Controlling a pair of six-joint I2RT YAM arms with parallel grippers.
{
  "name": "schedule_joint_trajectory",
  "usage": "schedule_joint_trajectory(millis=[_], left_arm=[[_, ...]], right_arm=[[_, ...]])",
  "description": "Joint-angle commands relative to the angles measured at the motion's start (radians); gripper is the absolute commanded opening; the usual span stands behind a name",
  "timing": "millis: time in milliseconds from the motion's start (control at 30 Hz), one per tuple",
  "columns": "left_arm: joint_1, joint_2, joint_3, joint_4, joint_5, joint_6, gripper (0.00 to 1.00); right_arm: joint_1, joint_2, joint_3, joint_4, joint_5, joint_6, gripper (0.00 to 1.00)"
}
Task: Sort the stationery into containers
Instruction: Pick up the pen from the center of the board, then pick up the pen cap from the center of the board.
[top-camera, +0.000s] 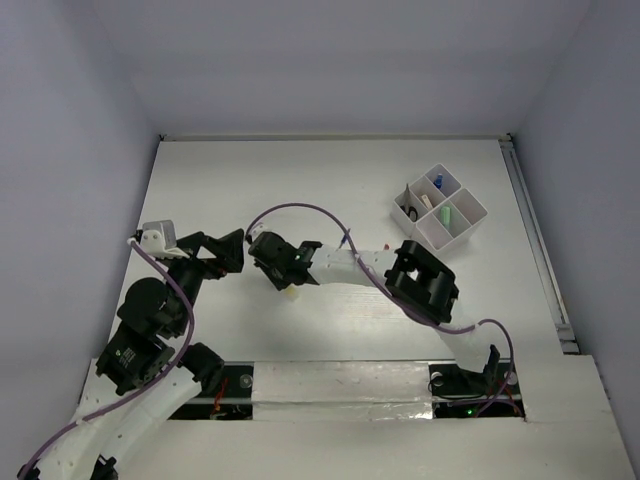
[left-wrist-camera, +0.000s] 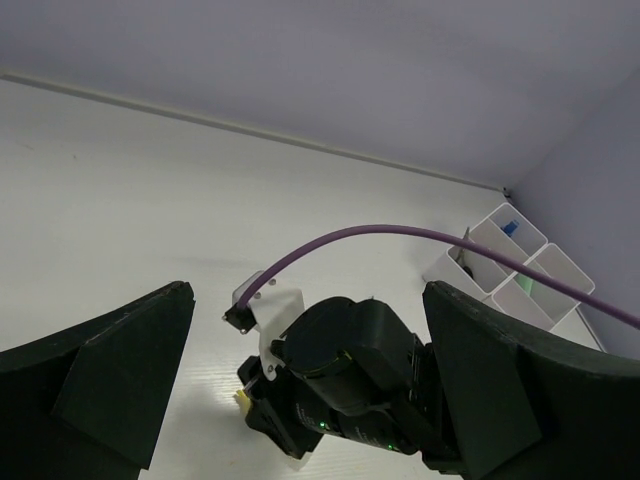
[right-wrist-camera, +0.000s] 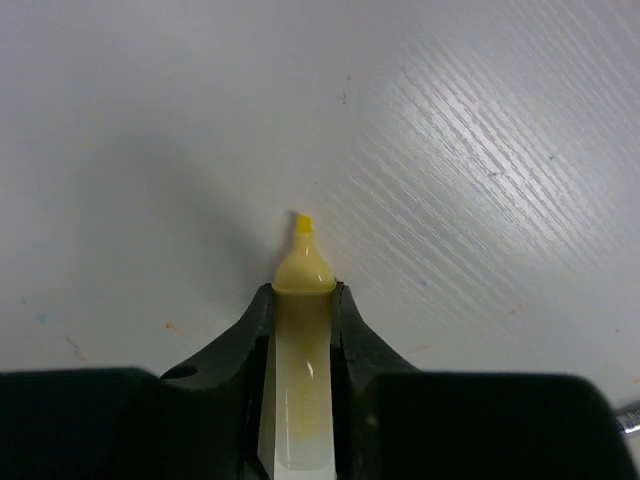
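Observation:
My right gripper (right-wrist-camera: 303, 296) is shut on a yellow highlighter (right-wrist-camera: 302, 345), which lies about flat on the white table. From above, this gripper (top-camera: 283, 280) is left of centre, with the highlighter's end (top-camera: 290, 293) showing below it. My left gripper (top-camera: 233, 250) is wide open and empty, just left of the right gripper. In the left wrist view its fingers (left-wrist-camera: 110, 370) flank the right gripper's black body (left-wrist-camera: 350, 375), and the yellow tip (left-wrist-camera: 243, 399) shows. The white divided organizer tray (top-camera: 468, 228) stands at the back right. It holds a blue item (top-camera: 438, 181), a green marker (top-camera: 447, 214) and a dark item (top-camera: 411, 211).
The right arm's purple cable (top-camera: 300, 209) loops above the grippers. A metal rail (top-camera: 535, 240) runs along the table's right edge. The tray also shows in the left wrist view (left-wrist-camera: 480, 225). Grey walls enclose the table at the back and sides.

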Motion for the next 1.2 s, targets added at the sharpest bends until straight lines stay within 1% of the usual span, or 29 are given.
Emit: schedule_joint_trajectory(millis=[0, 33, 67, 167, 200, 233, 300, 333, 367, 400, 433, 467, 533, 567, 600, 700, 733, 833, 933, 1167], left_arm=[[0.004, -0.002, -0.005, 0.044, 0.021, -0.019, 0.99], [0.013, 0.003, -0.005, 0.041, 0.028, -0.018, 0.99], [0.013, 0.011, -0.002, 0.040, 0.036, -0.018, 0.99], [0.013, 0.041, -0.002, 0.041, 0.076, -0.012, 0.99], [0.013, 0.051, -0.002, 0.044, 0.112, -0.002, 0.99], [0.013, 0.054, -0.004, 0.056, 0.131, 0.002, 0.99], [0.023, 0.060, -0.013, 0.070, 0.178, 0.013, 0.91], [0.023, 0.063, -0.015, 0.079, 0.192, 0.016, 0.88], [0.023, 0.067, -0.018, 0.084, 0.211, 0.019, 0.86], [0.023, 0.081, -0.019, 0.087, 0.253, 0.021, 0.79], [0.023, 0.090, -0.019, 0.096, 0.275, 0.025, 0.74], [0.023, 0.110, -0.022, 0.102, 0.303, 0.028, 0.71], [0.023, 0.132, -0.022, 0.115, 0.370, 0.034, 0.67], [0.023, 0.146, -0.022, 0.116, 0.389, 0.036, 0.66], [0.023, 0.166, -0.024, 0.119, 0.436, 0.039, 0.66], [0.023, 0.201, -0.024, 0.124, 0.473, 0.042, 0.66], [0.023, 0.207, -0.024, 0.125, 0.478, 0.044, 0.66], [0.023, 0.232, -0.024, 0.132, 0.502, 0.050, 0.65], [0.032, 0.252, -0.024, 0.136, 0.507, 0.051, 0.64], [0.052, 0.281, -0.021, 0.138, 0.516, 0.056, 0.55]], right_arm=[[0.006, 0.021, 0.023, -0.083, 0.036, 0.021, 0.10], [0.006, 0.015, 0.021, -0.071, 0.038, 0.023, 0.04], [0.006, 0.007, 0.021, -0.065, 0.059, 0.034, 0.00], [0.006, -0.065, -0.008, 0.003, 0.099, 0.064, 0.00], [-0.008, -0.089, -0.021, 0.024, 0.100, 0.075, 0.00], [-0.017, -0.142, -0.035, 0.072, 0.107, 0.086, 0.00], [-0.031, -0.201, -0.083, 0.112, 0.129, 0.118, 0.00], [-0.044, -0.232, -0.100, 0.153, 0.137, 0.129, 0.00], [-0.045, -0.296, -0.121, 0.179, 0.155, 0.144, 0.00], [-0.057, -0.328, -0.161, 0.201, 0.160, 0.153, 0.00], [-0.066, -0.359, -0.176, 0.239, 0.171, 0.161, 0.00], [-0.066, -0.414, -0.192, 0.257, 0.183, 0.173, 0.00], [-0.066, -0.462, -0.224, 0.308, 0.200, 0.182, 0.00], [-0.066, -0.482, -0.233, 0.328, 0.220, 0.193, 0.00], [-0.066, -0.520, -0.255, 0.375, 0.232, 0.196, 0.00], [-0.066, -0.584, -0.290, 0.452, 0.249, 0.225, 0.00], [-0.066, -0.598, -0.320, 0.509, 0.242, 0.233, 0.00], [-0.054, -0.635, -0.367, 0.605, 0.219, 0.253, 0.00], [-0.026, -0.660, -0.399, 0.678, 0.220, 0.255, 0.00], [0.004, -0.697, -0.445, 0.762, 0.200, 0.271, 0.00]])
